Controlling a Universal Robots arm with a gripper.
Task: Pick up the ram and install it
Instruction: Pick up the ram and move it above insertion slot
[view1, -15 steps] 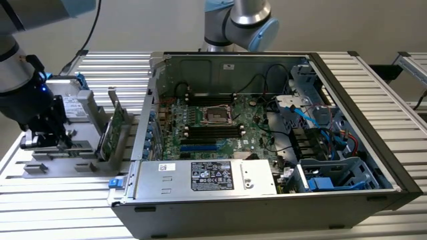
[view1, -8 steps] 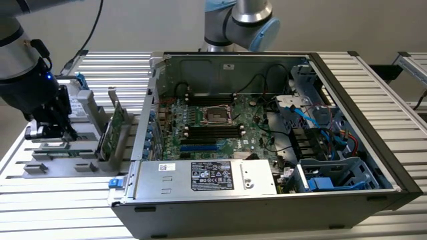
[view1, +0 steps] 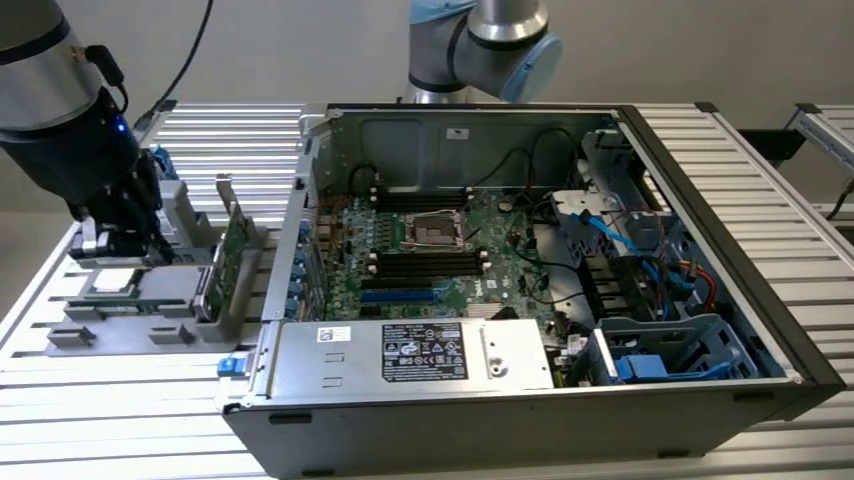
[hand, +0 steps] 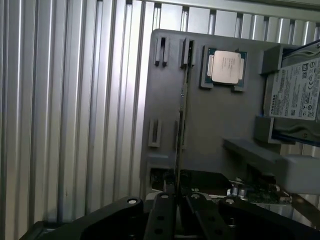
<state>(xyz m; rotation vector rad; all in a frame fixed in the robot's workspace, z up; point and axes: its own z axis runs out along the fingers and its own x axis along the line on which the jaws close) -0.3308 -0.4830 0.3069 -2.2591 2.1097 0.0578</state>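
Observation:
The ram (hand: 181, 115) shows edge-on in the wrist view as a thin dark stick standing along the slots of a grey holder tray (hand: 215, 125). My gripper (hand: 175, 205) is closed around its near end, one black finger (hand: 160, 212) on each side. In the exterior view the gripper (view1: 123, 245) hangs low over the same tray (view1: 120, 335) at the exterior view's left, beside the open computer case (view1: 534, 400). I cannot tell whether the ram is still seated in the slots or just lifted out of them.
A square silver processor (hand: 226, 67) and a hard drive (hand: 297, 90) lie on the tray. A taller green card (view1: 235, 245) stands between the gripper and the case. The motherboard's dark memory slots (view1: 424, 262) lie inside the case. A ribbed metal table (view1: 120, 400) lies underneath.

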